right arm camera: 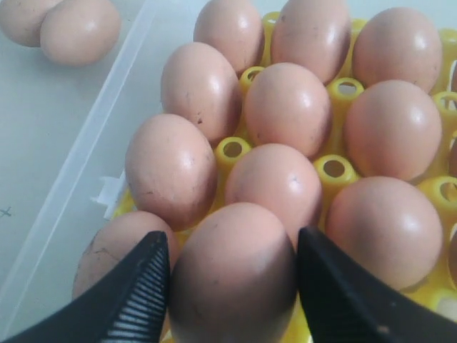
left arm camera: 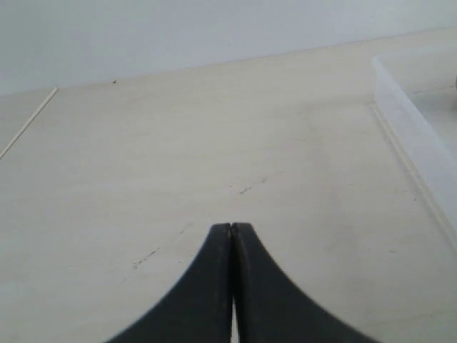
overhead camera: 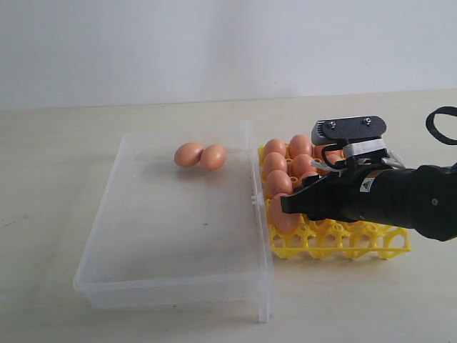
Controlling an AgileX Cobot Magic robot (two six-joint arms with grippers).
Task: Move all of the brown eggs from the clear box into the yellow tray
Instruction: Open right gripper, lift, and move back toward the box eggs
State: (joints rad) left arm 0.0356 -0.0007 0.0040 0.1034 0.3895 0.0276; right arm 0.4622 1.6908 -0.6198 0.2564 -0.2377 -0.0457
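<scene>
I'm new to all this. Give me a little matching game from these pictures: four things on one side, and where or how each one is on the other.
1 left hand
2 right hand
3 two loose eggs
4 yellow tray

A lying in the clear box
B shut, above the table
C beside the box, partly filled
D closed around one egg

Pairs: 1-B, 2-D, 3-A, 4-C

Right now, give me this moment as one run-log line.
right fingers: closed on brown egg at yellow tray | left fingers: shut, empty, above table | clear box: holds two brown eggs
</scene>
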